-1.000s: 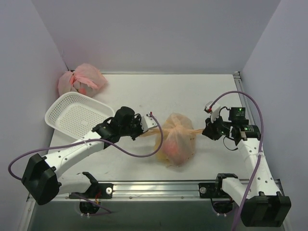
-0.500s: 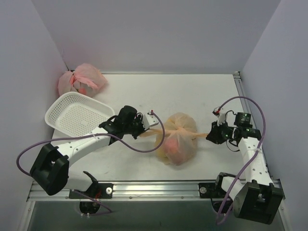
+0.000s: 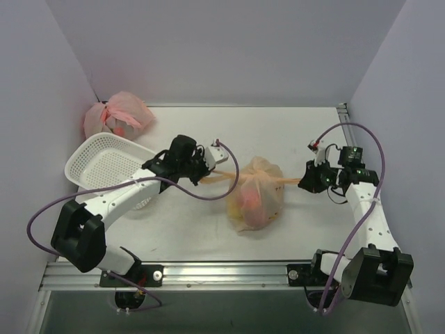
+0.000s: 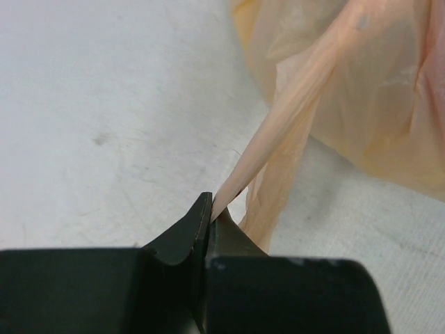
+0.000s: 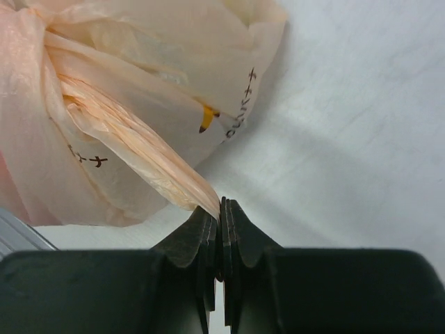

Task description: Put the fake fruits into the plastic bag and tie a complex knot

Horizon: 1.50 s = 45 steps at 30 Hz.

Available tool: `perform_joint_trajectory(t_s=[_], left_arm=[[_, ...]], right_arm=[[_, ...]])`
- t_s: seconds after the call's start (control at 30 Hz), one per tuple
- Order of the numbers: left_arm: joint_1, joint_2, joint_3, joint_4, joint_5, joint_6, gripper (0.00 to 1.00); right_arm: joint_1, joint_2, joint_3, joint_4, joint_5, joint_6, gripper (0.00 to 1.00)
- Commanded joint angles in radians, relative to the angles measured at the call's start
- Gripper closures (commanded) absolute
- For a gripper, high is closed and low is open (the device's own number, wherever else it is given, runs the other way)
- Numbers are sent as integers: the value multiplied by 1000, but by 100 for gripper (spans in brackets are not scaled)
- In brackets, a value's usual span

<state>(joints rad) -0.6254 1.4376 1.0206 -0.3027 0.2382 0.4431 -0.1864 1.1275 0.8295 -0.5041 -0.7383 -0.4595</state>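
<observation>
The plastic bag (image 3: 256, 198), pale orange with banana prints, sits mid-table with reddish fake fruits (image 3: 252, 202) showing dimly through its film. Two twisted handle strands run out from its gathered top, one to each side. My left gripper (image 3: 206, 175) is shut on the left strand (image 4: 292, 111), which stretches taut from the jaws (image 4: 211, 209) up to the bag (image 4: 389, 104). On the right, my right gripper (image 3: 304, 183) is shut on the other strand (image 5: 139, 149), pinched at the fingertips (image 5: 221, 209), with the bag (image 5: 139, 83) bunched just beyond.
A white mesh basket (image 3: 104, 165) stands at the left, partly under my left arm. Behind it in the far left corner lies a tied pink bag (image 3: 117, 115). A metal rail (image 3: 229, 271) runs along the table's near edge.
Both grippers have moved away from me. The bag has shifted slightly away from the near edge.
</observation>
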Motion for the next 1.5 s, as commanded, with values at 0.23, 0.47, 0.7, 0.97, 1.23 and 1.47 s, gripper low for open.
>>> perform_joint_trajectory(t_s=[0.23,0.47,0.7,0.97,1.23,1.47], left_arm=[[225,67,303,-184,-220,-4,100],[369,181,384,-99,-168,-3,100],[424,360,577,-30,-163,8,100],[455,509,780,-21,-139,-7,100],[428,701,881,-38,-11,-78,100],[420,830,975,-71,-66,-115,98]], right_arm=[[4,196,370,160,352,70,100],[68,348,459,280,372,136,100],[133,596,682,335,392,188,100],[139,773,968,311,378,220,100],[180,995,1045,337,418,188,100],[235,1074,1056,351,467,174,100]])
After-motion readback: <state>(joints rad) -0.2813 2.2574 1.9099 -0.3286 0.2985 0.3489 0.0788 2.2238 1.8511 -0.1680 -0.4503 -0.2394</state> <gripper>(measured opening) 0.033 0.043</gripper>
